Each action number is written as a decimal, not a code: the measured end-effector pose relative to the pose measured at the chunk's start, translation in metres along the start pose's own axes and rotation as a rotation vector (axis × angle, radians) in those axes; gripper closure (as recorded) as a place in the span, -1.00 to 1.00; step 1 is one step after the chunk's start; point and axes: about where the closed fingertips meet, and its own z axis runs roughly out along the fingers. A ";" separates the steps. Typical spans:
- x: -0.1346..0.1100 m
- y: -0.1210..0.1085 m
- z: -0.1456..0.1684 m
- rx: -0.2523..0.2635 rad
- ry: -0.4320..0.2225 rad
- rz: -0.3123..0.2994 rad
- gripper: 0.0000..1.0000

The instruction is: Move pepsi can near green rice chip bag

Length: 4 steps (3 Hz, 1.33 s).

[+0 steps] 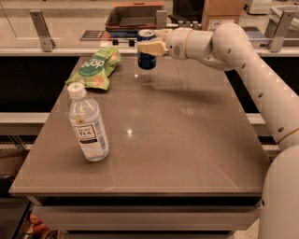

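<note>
The pepsi can point(146, 50) is dark blue with a silver top and is held upright a little above the far part of the table. My gripper point(148, 47) reaches in from the right and is shut on the can. The green rice chip bag point(95, 67) lies flat at the far left of the table, a short way to the left of the can.
A clear tea bottle with a white cap point(87, 125) stands upright at the front left of the grey table point(187, 140). My white arm point(252, 60) spans the far right side. A counter with a dark tray point(133, 16) and a cardboard box point(224, 11) runs behind the table.
</note>
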 end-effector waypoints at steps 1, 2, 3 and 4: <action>0.003 0.025 0.017 -0.031 -0.001 0.003 1.00; 0.010 0.047 0.031 -0.049 0.016 0.004 1.00; 0.021 0.069 0.046 -0.068 0.031 0.011 1.00; 0.031 0.087 0.059 -0.091 0.036 0.018 1.00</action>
